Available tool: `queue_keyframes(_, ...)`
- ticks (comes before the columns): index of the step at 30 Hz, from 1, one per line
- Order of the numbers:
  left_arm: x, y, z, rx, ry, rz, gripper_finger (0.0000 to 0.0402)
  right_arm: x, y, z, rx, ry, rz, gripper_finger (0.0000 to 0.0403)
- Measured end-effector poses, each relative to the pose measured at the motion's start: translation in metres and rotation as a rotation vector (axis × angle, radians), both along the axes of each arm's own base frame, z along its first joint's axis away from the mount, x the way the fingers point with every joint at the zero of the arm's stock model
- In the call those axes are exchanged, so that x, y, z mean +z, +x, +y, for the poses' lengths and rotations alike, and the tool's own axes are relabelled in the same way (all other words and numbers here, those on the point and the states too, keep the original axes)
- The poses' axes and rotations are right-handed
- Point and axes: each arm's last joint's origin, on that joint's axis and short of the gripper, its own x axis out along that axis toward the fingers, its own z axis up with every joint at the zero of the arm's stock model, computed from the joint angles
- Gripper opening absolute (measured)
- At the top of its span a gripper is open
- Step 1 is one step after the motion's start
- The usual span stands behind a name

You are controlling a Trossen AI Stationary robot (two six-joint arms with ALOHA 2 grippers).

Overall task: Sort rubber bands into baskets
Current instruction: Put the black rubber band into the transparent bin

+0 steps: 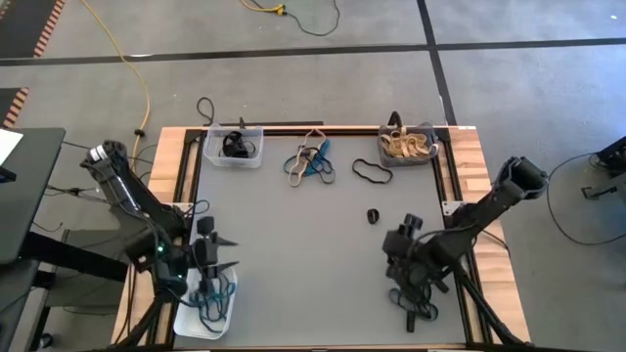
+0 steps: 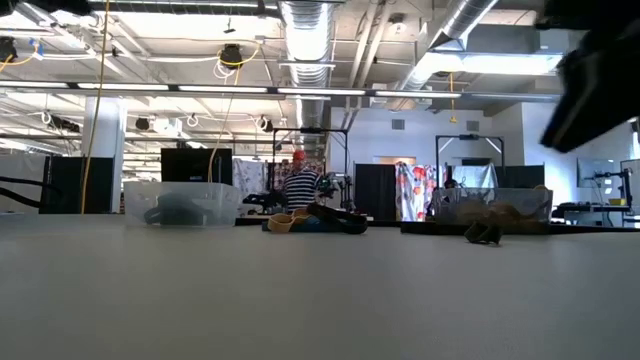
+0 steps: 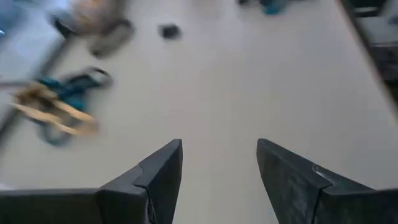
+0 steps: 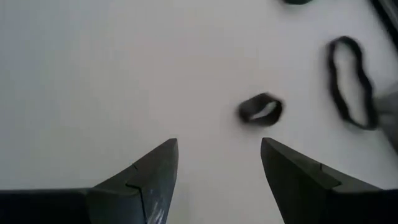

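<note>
On the grey worktop (image 1: 293,254) you have three baskets, and I take the small pile of mixed bands (image 1: 311,162) at the far edge as the landmark. The clear basket (image 1: 233,147) stands just left of this pile and holds black bands; the dark grey basket (image 1: 409,146) stands to the right of the pile and holds tan bands. The white basket (image 1: 203,311) is well apart from the pile, at the near left corner, with teal bands inside. Between the pile and the dark grey basket a black loop (image 1: 372,174) lies flat on the worktop. A small curled black band (image 1: 374,215) lies nearer to you than this loop. Your left tool (image 1: 227,266) is just above the white basket, with its fingers (image 3: 155,177) spread apart and holding nothing. Your right tool (image 1: 393,244) is close to the curled black band (image 4: 260,110), on the side away from the pile; its fingers (image 4: 146,177) are also apart and empty, and the band is not touched.
</note>
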Motion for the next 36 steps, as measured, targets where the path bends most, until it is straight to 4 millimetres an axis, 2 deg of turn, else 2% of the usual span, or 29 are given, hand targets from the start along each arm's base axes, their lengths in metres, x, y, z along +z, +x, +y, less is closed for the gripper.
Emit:
queue_keyframes(8, -0.019, 0.027, 0.002, 0.132, 0.174, 0.006, 0.0197, -0.027, 0.012, -0.045, -0.185, -0.028, 0.019, 0.026)
queue_keyframes(16, -0.048, 0.063, 0.003, 0.237, 0.349, 0.033, 0.0197, -0.052, 0.029, -0.077, -0.143, 0.068, 0.004, 0.0259)
queue_keyframes(20, -0.06, 0.085, 0.006, 0.242, 0.413, 0.059, 0.0197, -0.061, 0.031, -0.096, -0.148, 0.077, 0.013, 0.0247)
queue_keyframes(24, -0.068, 0.109, 0.012, 0.222, 0.446, 0.074, 0.0197, -0.069, 0.031, -0.115, -0.151, 0.146, 0.035, 0.0221)
queue_keyframes(30, -0.07, 0.138, 0.026, 0.136, 0.401, 0.091, 0.0197, -0.079, 0.031, -0.133, -0.119, 0.276, 0.003, 0.0177)
queue_keyframes(33, -0.067, 0.147, 0.035, 0.115, 0.36, 0.081, 0.0197, -0.079, 0.03, -0.137, -0.127, 0.28, 0.014, 0.0142)
queue_keyframes(36, -0.066, 0.153, 0.043, 0.111, 0.347, 0.076, 0.0197, -0.079, 0.032, -0.135, -0.092, 0.274, 0.008, 0.0089)
